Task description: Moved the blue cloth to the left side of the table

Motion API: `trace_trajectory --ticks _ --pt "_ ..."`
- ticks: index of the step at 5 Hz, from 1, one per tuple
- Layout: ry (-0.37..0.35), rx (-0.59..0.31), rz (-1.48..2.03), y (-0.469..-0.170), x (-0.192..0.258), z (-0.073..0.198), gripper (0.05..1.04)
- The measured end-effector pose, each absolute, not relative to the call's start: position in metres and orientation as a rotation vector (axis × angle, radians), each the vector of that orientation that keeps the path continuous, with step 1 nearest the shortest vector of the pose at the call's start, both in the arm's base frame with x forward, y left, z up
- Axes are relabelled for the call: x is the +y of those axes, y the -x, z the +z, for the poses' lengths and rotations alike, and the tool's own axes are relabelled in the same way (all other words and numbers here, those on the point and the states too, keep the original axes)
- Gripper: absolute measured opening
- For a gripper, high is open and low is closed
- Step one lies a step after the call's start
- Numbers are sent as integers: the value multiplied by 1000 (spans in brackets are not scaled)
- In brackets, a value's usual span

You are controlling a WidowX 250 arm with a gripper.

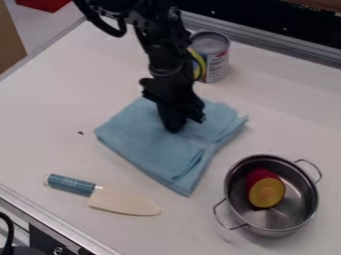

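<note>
My black gripper (176, 124) points down onto the upper middle of the folded blue cloth (156, 155), with its tips at the cloth's surface. Whether it holds any fabric cannot be made out. The cloth lies flat in a rough square around the middle of the white table (50, 127), its layered edges turned toward the right and the front. Part of its far side is hidden behind the gripper.
Behind the gripper, slightly right, stands a can (214, 57). A knife with a blue handle (71, 185) lies at the front left. At the front right a metal pot (297, 211) holds a red and yellow object (265, 191). Metal rails edge the table.
</note>
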State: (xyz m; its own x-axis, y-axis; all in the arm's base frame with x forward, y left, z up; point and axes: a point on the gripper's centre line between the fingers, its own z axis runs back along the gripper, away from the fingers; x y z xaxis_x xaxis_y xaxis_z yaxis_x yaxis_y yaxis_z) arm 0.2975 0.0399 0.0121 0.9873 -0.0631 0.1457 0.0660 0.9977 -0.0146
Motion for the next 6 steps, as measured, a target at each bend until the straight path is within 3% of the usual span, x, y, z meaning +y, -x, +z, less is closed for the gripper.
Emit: trace_trajectory --ticks 2,4,6 --pt "10 -148 -17 -304 75 17 53" --pt "-51 -209 -43 -307 104 11 53" --pt "-85 -189 -41 -308 123 13 53"
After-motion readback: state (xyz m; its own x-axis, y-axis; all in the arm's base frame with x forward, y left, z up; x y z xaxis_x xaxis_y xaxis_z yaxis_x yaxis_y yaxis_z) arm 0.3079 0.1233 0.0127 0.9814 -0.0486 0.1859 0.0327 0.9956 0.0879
